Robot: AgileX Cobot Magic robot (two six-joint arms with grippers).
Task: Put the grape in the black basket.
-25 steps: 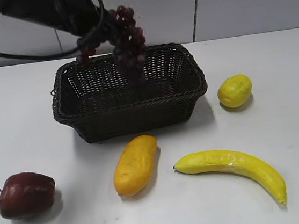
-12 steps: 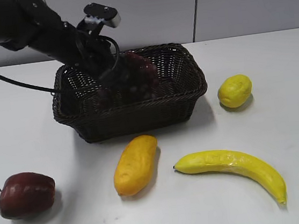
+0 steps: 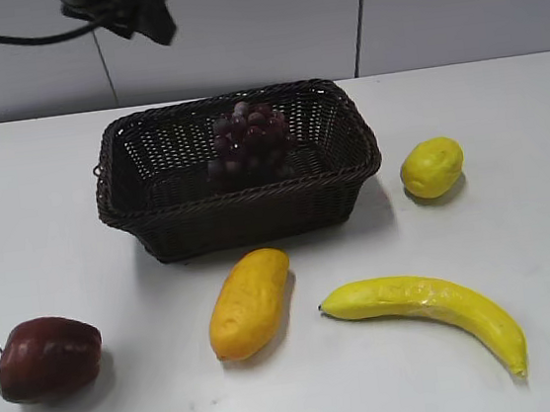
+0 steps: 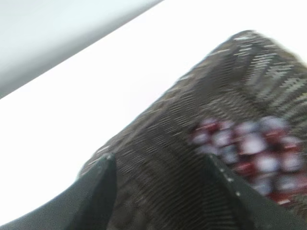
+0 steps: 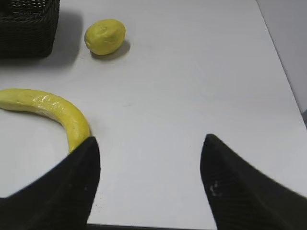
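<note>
The bench [image 3: 548, 334] carries everything, spread well apart so each piece can be reached alone. One black basket [image 3: 246, 214] stands toward the back, its long side to the front, mouth up to receive fruit. One grape [image 3: 248, 144] bunch lies inside it, right of the middle, so I judge the task done. My left tool [image 4: 160, 191] hangs above the basket, fingers spread and empty; my right tool [image 5: 148, 179] hovers over bare bench, spread and idle too. On the bench, outside the basket: one banana [image 3: 436, 309], one yellow mango [image 3: 249, 303], one apple [image 3: 49, 357], one lemon [image 3: 432, 166].
</note>
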